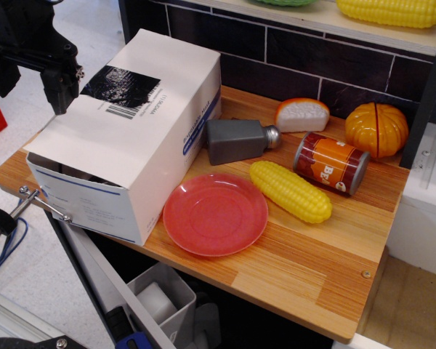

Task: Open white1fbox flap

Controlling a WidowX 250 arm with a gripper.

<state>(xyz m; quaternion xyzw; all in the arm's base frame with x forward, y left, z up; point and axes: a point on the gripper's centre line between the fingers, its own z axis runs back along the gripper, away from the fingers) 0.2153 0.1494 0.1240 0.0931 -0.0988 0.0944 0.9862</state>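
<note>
The white1fbox [180,149] is a large white carton with blue print, lying on the left part of the wooden table [305,269]. Its flap [105,142] is the broad top panel, with a glossy black patch [120,82] and a barcode [120,111]. The flap's near edge sits slightly raised, with a dark gap under it at the front left. My black gripper [30,83] hangs at the top left, above the flap's left edge. Its jaws stand apart and hold nothing. One finger [60,91] is just over the flap's left edge.
A red plate [215,213] touches the box's right front. Beyond it lie a grey shaker [240,139], yellow corn [291,191], a can [330,163], a bread piece [301,115] and a pumpkin [376,129]. A metal clamp [40,200] grips the table's left edge.
</note>
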